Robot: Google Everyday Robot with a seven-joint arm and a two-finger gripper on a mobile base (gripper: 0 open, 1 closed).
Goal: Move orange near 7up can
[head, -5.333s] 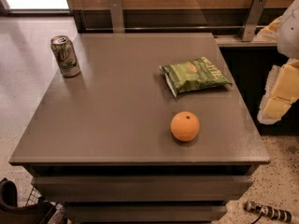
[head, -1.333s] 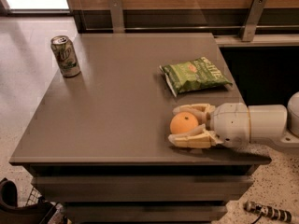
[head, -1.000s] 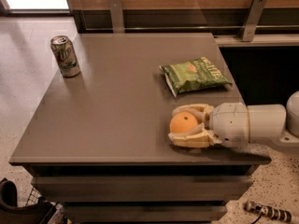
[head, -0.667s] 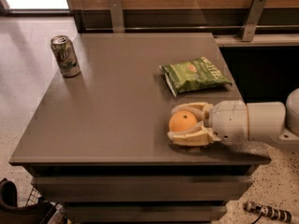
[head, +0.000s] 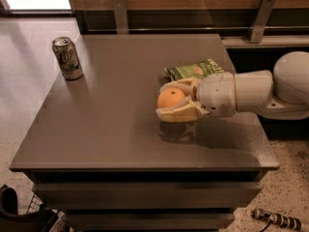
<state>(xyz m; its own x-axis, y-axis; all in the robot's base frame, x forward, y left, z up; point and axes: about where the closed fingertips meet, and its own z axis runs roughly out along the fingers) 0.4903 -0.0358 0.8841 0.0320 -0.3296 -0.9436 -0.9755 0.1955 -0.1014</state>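
The orange (head: 170,98) is held between the cream fingers (head: 179,114) of my gripper (head: 165,99), lifted a little above the grey table (head: 111,120); its shadow lies on the tabletop below. The arm reaches in from the right. The 7up can (head: 67,58) stands upright at the table's far left corner, well to the left of the gripper and the orange.
A flat green chip bag (head: 193,70) lies just behind the gripper, partly hidden by the arm. A wooden wall with metal brackets (head: 119,14) runs along the back. A cable end (head: 277,220) lies on the speckled floor at the lower right.
The gripper has closed on the orange, lifted it off the table and carried it up and slightly left, now in front of the chip bag.
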